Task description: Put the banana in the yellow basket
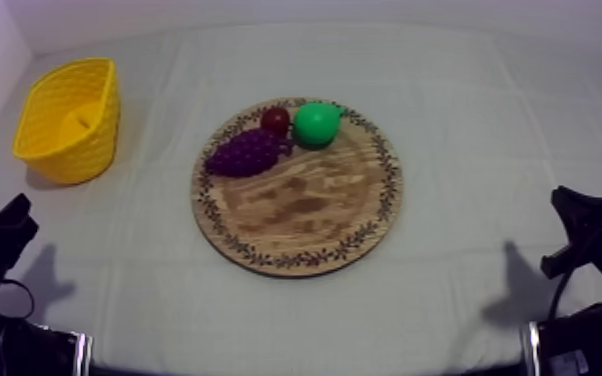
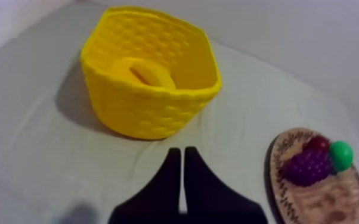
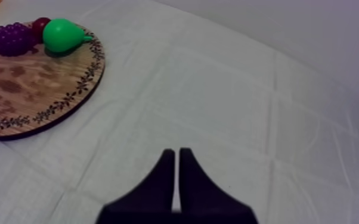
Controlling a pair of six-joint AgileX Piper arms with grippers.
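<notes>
The banana [image 1: 82,120] lies inside the yellow basket [image 1: 53,150] at the table's far left; in the left wrist view the banana [image 2: 148,74] curls on the floor of the basket [image 2: 152,113]. The round wooden board [image 1: 305,215] in the middle carries grapes [image 1: 246,153], a small red fruit [image 1: 275,120] and a green pear [image 1: 316,124] along its far edge. My left gripper [image 2: 179,152] is shut on nothing, just short of the basket. My right gripper [image 3: 176,152] is also shut, over bare cloth to the right of the board [image 3: 21,95].
My left arm [image 1: 0,235] rests low at the left edge and my right arm [image 1: 590,230] low at the right edge. A white wall stands behind the basket. Bare cloth lies between the board and each arm.
</notes>
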